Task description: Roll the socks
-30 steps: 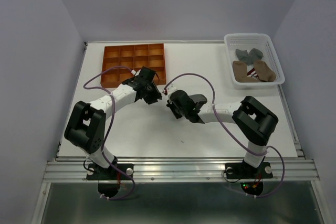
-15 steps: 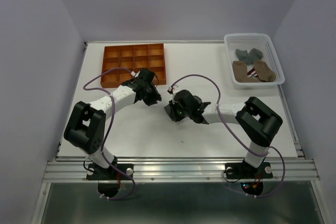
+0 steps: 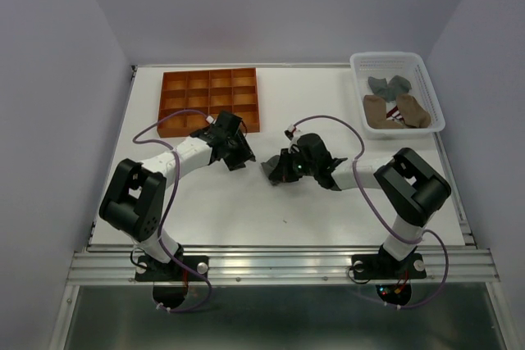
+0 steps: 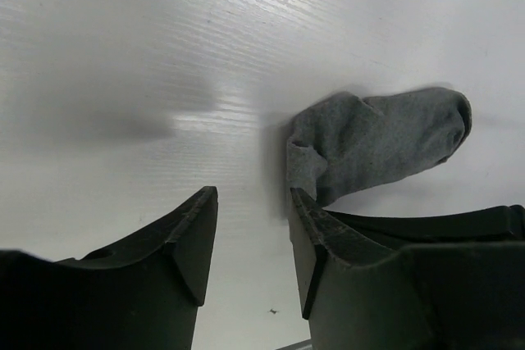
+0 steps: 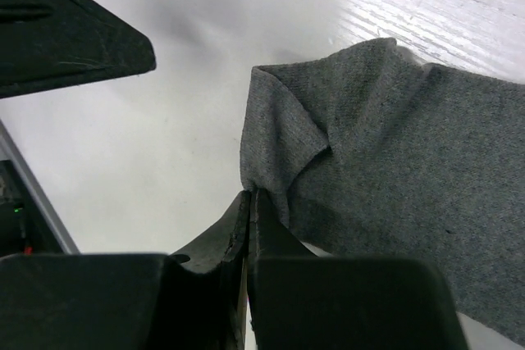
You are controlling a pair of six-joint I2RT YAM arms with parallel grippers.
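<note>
A grey sock (image 4: 377, 141) (image 5: 394, 137) lies flat on the white table, with one corner folded up. My right gripper (image 5: 248, 197) (image 3: 277, 171) is shut, its tips pinching that folded corner. My left gripper (image 4: 250, 206) (image 3: 239, 153) hovers just left of the sock. It is open with nothing between its fingers, and its right finger (image 4: 316, 231) is beside the sock's cuff edge. More socks lie in the white basket (image 3: 426, 71) at the back right: grey socks (image 3: 388, 84), tan ones (image 3: 377, 112) and a red-white striped part (image 3: 395, 112).
An orange compartment tray (image 3: 209, 100) sits at the back left, just beyond my left wrist. A left finger (image 5: 66, 30) shows at the top left of the right wrist view. Purple cables loop over both arms.
My right wrist has swung round and its arm shifted right, and its jaws have closed fully. My left gripper has opened wider and stays close by the sock.
</note>
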